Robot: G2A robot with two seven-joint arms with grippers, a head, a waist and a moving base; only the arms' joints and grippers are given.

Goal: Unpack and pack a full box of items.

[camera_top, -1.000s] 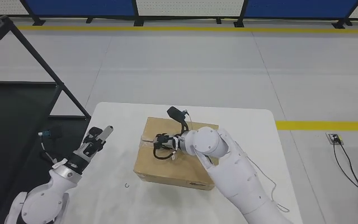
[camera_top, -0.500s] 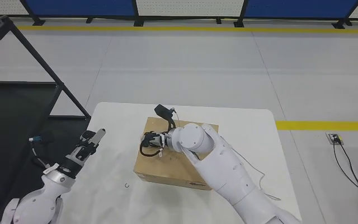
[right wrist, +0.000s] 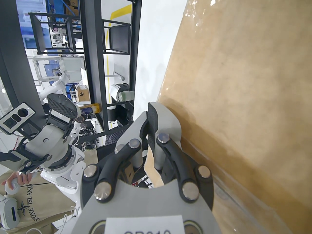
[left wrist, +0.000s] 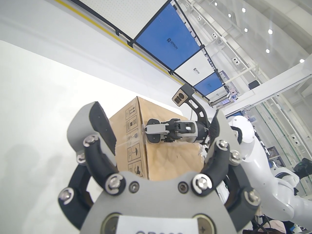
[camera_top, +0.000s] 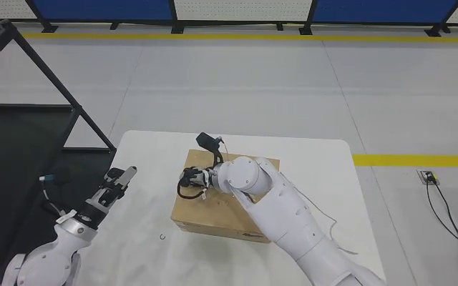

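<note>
Box (camera_top: 222, 207) looks stiff, taped shut, prob heavy if full; take hold at top edge; R gripper (right wrist: 151, 113) closed there; L gripper (camera_top: 124, 175) open, well apart.

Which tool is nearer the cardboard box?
Right. The right tool sits over the cardboard box at its top edge; the left tool hangs off to the side, apart from it.

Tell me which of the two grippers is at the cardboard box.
The right gripper: shut, at the top edge of the cardboard box. The left gripper is open, off to the side above the table.
</note>
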